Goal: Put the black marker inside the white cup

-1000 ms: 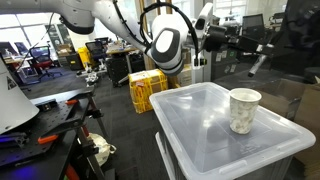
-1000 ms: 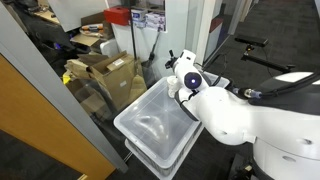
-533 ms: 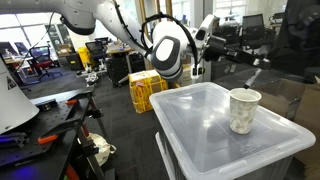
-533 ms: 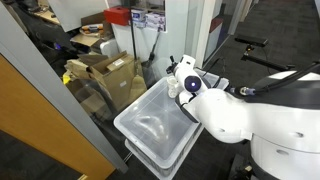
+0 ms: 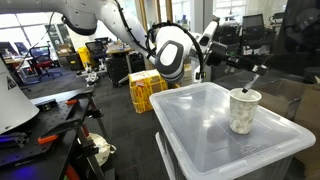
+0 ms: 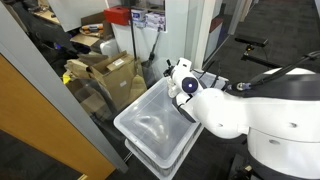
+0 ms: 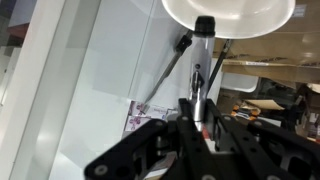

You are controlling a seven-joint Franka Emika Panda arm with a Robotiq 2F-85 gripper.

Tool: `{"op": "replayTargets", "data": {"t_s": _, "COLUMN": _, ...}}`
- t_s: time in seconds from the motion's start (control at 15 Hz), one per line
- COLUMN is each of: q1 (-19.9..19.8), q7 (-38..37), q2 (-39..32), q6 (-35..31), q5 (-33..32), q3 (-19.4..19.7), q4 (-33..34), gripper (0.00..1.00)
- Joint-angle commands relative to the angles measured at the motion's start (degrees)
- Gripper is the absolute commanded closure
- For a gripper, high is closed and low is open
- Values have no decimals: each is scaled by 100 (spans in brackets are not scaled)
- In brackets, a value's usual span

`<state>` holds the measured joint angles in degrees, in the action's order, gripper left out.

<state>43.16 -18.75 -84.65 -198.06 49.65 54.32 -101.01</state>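
Jaws clenched on the thin black marker (image 7: 200, 60), tip just over the rim of the crinkled white paper cup (image 5: 244, 112), which sits on a clear plastic tub lid (image 5: 195, 125). Marker's prob light, stiff, slick, so I'd grip mid-barrel. Cup looks flimsy, tips easily imo.

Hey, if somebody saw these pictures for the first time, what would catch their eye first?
The big white robot arm fills the near side of an exterior view, next to a clear plastic bin. On the bin's lid stands the white cup. In the wrist view the gripper is shut on the black marker, whose dark tip sits right at the cup's pale opening.
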Motion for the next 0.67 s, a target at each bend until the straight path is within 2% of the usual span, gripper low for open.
{"op": "replayTargets", "data": {"t_s": 0.0, "q1": -234, "q7": 296, "q2": 14, "q6": 0, "q5": -54, "q3": -97, "q4": 319, "gripper": 95}}
{"op": "replayTargets", "data": {"t_s": 0.13, "q1": -284, "q7": 328, "q2": 15, "q6": 1, "q5": -62, "q3": -142, "q4": 380, "gripper": 95}}
{"op": "replayTargets", "data": {"t_s": 0.2, "q1": -307, "q7": 358, "q2": 15, "q6": 1, "q5": -63, "q3": -164, "q4": 402, "gripper": 79}}
{"op": "replayTargets", "data": {"t_s": 0.27, "q1": -315, "q7": 385, "q2": 15, "q6": 1, "q5": -52, "q3": -178, "q4": 410, "gripper": 54}}
{"op": "replayTargets", "data": {"t_s": 0.4, "q1": -334, "q7": 379, "q2": 9, "q6": 1, "q5": -21, "q3": -195, "q4": 442, "gripper": 51}}
{"op": "replayTargets", "data": {"t_s": 0.6, "q1": -341, "q7": 373, "q2": 9, "q6": 1, "q5": -1, "q3": -196, "q4": 455, "gripper": 28}}
